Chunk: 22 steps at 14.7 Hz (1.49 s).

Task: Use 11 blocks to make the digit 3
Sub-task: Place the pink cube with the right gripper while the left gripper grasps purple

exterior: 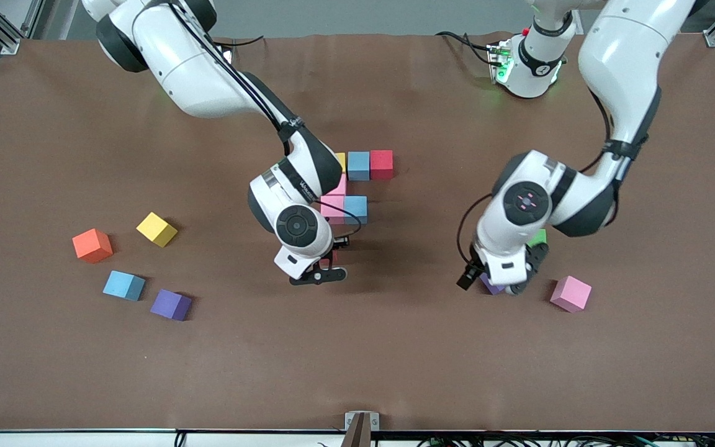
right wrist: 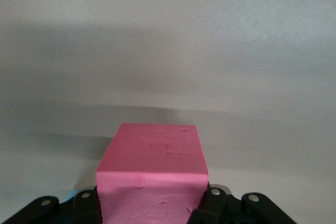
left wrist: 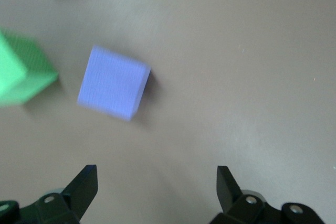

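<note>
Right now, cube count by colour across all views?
pink cubes: 3
blue cubes: 3
red cubes: 2 (one held, looks pinkish up close)
purple cubes: 2
yellow cubes: 2 (one mostly hidden)
green cube: 1
orange cube: 1
Total: 14
</note>
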Tool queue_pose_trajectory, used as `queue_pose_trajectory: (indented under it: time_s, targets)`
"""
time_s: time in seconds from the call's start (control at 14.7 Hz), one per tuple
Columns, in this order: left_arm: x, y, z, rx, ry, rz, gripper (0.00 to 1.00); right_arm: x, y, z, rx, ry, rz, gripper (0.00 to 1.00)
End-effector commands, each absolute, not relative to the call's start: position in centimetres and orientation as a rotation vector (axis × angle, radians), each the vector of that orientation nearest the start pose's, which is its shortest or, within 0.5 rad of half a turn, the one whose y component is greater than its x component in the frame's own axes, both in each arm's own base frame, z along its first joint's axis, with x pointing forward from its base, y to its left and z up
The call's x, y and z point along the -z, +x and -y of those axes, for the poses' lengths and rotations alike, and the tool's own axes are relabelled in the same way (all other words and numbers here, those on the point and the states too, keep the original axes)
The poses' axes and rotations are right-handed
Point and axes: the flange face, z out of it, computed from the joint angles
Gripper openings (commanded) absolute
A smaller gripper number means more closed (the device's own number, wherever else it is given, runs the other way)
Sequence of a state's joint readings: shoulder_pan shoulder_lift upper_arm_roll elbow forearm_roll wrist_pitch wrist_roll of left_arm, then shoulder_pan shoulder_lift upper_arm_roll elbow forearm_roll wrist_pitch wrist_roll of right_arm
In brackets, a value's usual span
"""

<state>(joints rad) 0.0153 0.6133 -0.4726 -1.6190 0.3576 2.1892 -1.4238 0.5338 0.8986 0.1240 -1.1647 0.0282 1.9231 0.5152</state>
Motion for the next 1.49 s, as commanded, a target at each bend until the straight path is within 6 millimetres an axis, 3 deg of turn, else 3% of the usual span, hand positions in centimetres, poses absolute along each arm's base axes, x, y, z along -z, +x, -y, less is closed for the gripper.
queue_pose_trajectory:
  time_s: [0.0,0.27,0.34,0.88,1.02,1.43]
  targets:
    - [-27.8,67.3,22.2,0.035,-2.962,1.138,1.0,-23.2,60.2,-45.4,-0.282,-3.121,0.11,0.2]
    - [-25.4,68.6,19.3,-0.002,-3.04,0.864,1.0,-22.8,59.8,-45.3,-0.312,-3.127,0.104,0.2]
    - [-25.2,68.6,19.0,-0.004,-3.046,0.831,1.0,-21.9,59.1,-45.1,-0.345,-3.138,0.107,0.19]
    - [-23.3,67.7,17.7,-0.077,-3.002,0.816,1.0,-20.5,57.0,-46.5,-0.37,-3.154,0.12,0.19]
    - [-22.3,67.4,16.5,-0.101,-2.987,0.821,1.0,-20.2,57.0,-46.4,-0.359,-3.151,0.117,0.19]
    - [-20.3,66.7,16.6,-0.142,-2.982,0.809,0.95,-19.4,57.0,-45.6,-0.365,-3.153,0.103,0.19]
